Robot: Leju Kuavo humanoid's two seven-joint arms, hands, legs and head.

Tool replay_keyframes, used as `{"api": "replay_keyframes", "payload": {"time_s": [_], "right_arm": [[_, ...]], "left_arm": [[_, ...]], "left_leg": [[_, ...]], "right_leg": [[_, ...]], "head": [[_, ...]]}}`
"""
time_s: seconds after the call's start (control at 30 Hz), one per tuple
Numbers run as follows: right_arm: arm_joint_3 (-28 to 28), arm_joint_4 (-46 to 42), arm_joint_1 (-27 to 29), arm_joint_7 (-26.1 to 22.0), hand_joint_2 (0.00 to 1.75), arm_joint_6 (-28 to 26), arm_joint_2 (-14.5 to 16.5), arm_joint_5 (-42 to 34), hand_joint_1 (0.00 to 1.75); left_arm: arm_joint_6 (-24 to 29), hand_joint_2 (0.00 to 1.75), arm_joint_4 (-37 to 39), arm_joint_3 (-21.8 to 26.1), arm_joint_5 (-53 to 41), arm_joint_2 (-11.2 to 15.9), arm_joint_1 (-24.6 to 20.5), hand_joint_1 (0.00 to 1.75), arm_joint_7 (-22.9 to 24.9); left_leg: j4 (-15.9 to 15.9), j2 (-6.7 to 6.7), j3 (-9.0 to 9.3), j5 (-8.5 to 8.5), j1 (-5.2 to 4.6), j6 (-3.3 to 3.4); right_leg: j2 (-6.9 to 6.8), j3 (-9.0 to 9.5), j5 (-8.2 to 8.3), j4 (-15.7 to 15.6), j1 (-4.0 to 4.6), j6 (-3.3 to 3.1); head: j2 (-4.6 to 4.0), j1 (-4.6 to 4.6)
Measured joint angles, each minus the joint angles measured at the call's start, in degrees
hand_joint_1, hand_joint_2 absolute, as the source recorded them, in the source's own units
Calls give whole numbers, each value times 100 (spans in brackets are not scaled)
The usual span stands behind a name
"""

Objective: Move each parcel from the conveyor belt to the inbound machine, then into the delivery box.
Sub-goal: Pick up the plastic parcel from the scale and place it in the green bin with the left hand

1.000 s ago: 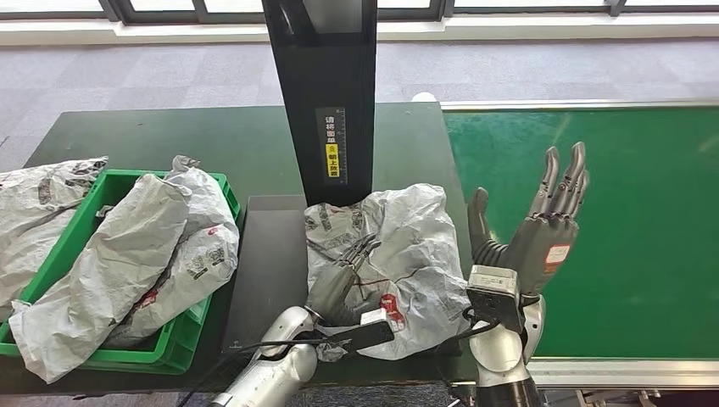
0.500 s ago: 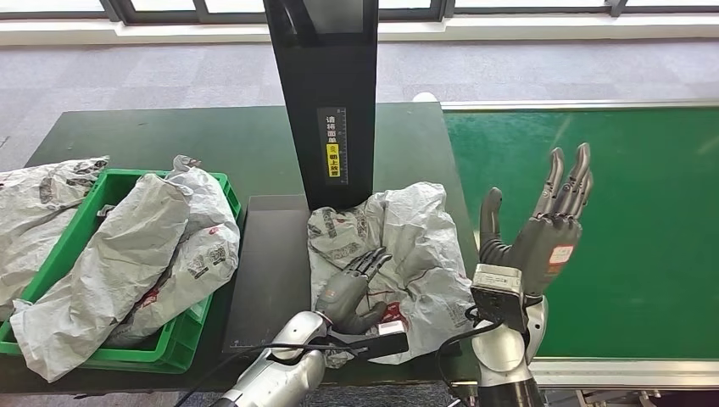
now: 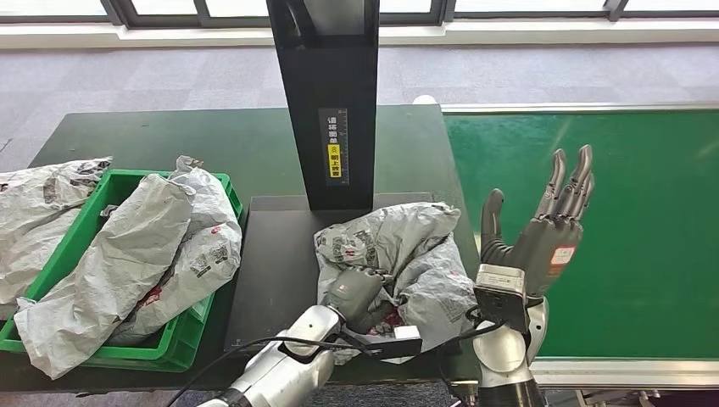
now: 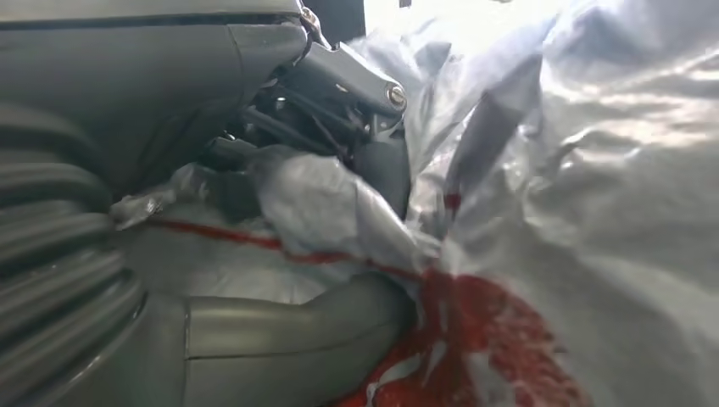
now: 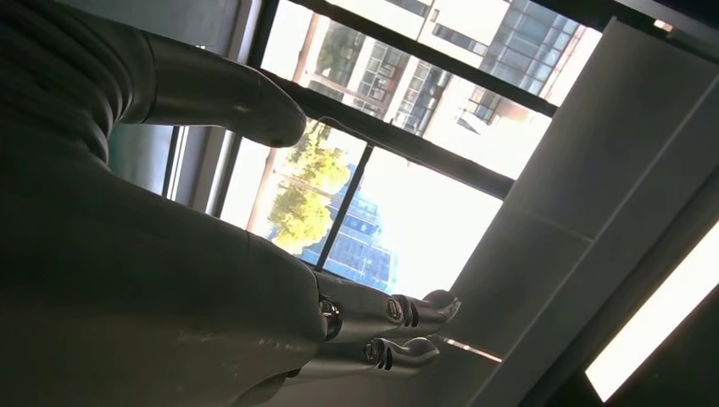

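Judging by how things lie, you are midway through one parcel's cycle. Your left hand [image 3: 356, 292] has its fingers [image 4: 373, 165] clenched into the crumpled grey parcel [image 3: 407, 250], a fold of the plastic bunched between thumb and fingers in the left wrist view. That parcel sits on the dark platform of the inbound machine [image 3: 280, 254], just in front of its black upright column and directly under your fingertips, with most of its bulk on the far side of them. So the first leg, belt to machine, looks done for this one; the leg into the delivery box [image 3: 182, 339] is what remains.

Your right hand [image 3: 534, 229] is raised with its fingers spread and straight, grasping nothing, held just beside the parcel and above the near edge of the green conveyor belt [image 3: 627, 186]. No parcel lies on the visible stretch of belt beyond those fingers.

Well away from your left fingers, the green box already carries two grey parcels [image 3: 144, 254], heaped above its rim, and another bag [image 3: 38, 208] rests against its far side.
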Motion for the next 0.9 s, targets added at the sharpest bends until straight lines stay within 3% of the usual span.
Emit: {"api": "replay_keyframes", "payload": {"time_s": [0.2, 0.33, 0.5, 0.77, 0.9], "right_arm": [[0, -2, 87, 0, 175, 0, 0, -44, 0], [0, -2, 109, 0, 175, 0, 0, -59, 0], [0, -2, 120, -1, 175, 0, 0, -66, 0], [0, -2, 120, -1, 175, 0, 0, -66, 0], [0, -2, 118, -1, 175, 0, 0, -72, 0]], "left_arm": [[890, 175, -111, -91, -497, 4, 61, 175, 568], [1637, 175, -936, -90, -510, 108, 342, 175, 499], [1729, 175, -1843, -90, -514, 220, 579, 175, 506], [1729, 175, -2507, -107, -514, 342, 796, 175, 666], [1741, 175, -3920, -294, -515, 648, 1134, 175, 989]], "left_leg": [[0, 3, 1, 3, 0, -3], [0, 0, -10, 7, 1, -5], [0, -2, -19, 5, 1, -6], [0, 0, -34, 4, 1, -5], [0, 4, -39, 4, 2, -6]], "right_leg": [[4, -2, 3, 2, 4, -3], [3, -13, 4, 5, 4, -4], [3, -21, 1, 6, 3, -5], [5, -35, 0, 4, 2, -6], [14, -46, 1, 8, 3, -7]], "head": [[0, 1], [0, 2], [0, 2], [0, 2], [0, 1]]}}
